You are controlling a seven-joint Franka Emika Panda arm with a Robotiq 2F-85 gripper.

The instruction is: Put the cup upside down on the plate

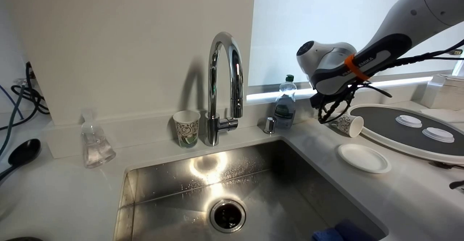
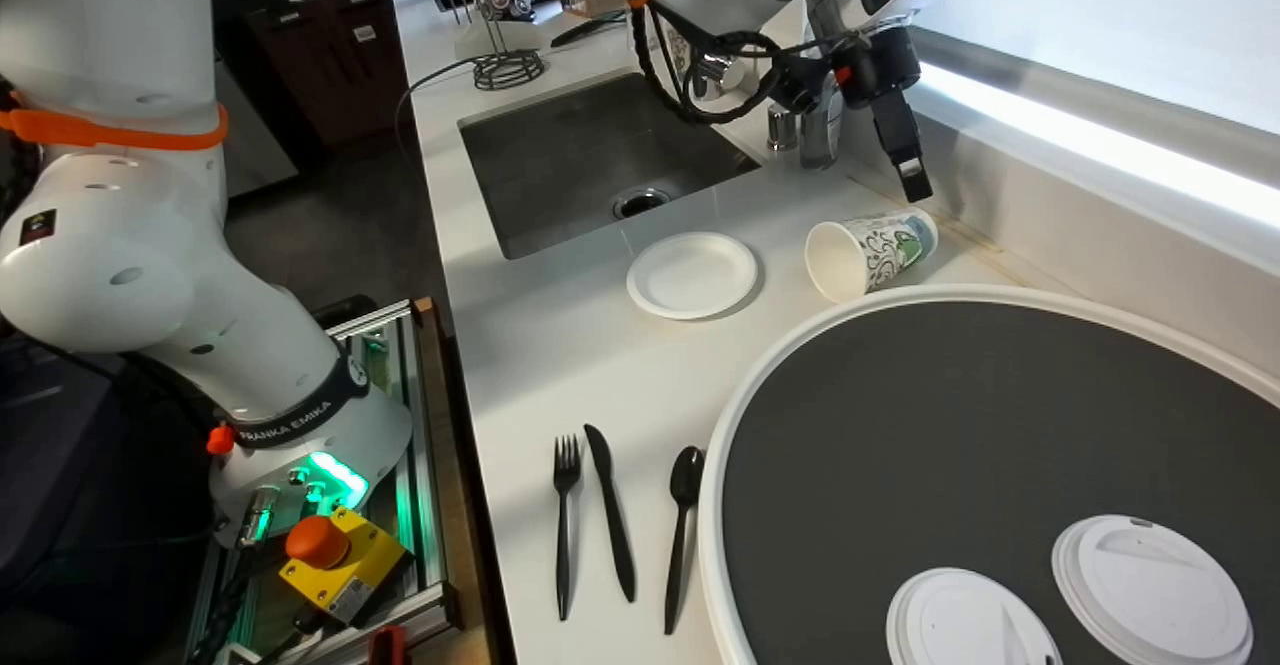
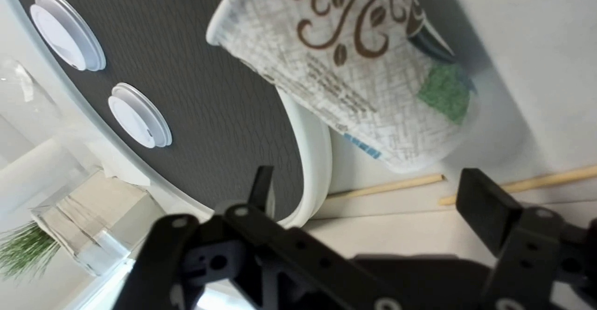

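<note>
The cup (image 1: 343,124) is a pale paper cup with dark swirls. It lies on its side on the counter, its mouth toward the plate side in an exterior view (image 2: 888,248). It fills the upper middle of the wrist view (image 3: 345,67). The plate (image 1: 364,158) is a small white saucer lying flat near the cup; it also shows in an exterior view (image 2: 692,275). My gripper (image 3: 368,184) is open and empty, its fingers wide apart, with the cup's base just beyond them. In an exterior view my gripper (image 2: 913,177) is above and behind the cup's base.
A large dark disc with a white rim (image 2: 735,425) adjoins the cup and bears white lids (image 2: 970,620). The sink (image 2: 590,165), faucet (image 1: 225,74), soap bottle (image 1: 285,105) and a standing patterned cup (image 1: 187,128) are nearby. Thin sticks (image 3: 387,186) lie by the wall.
</note>
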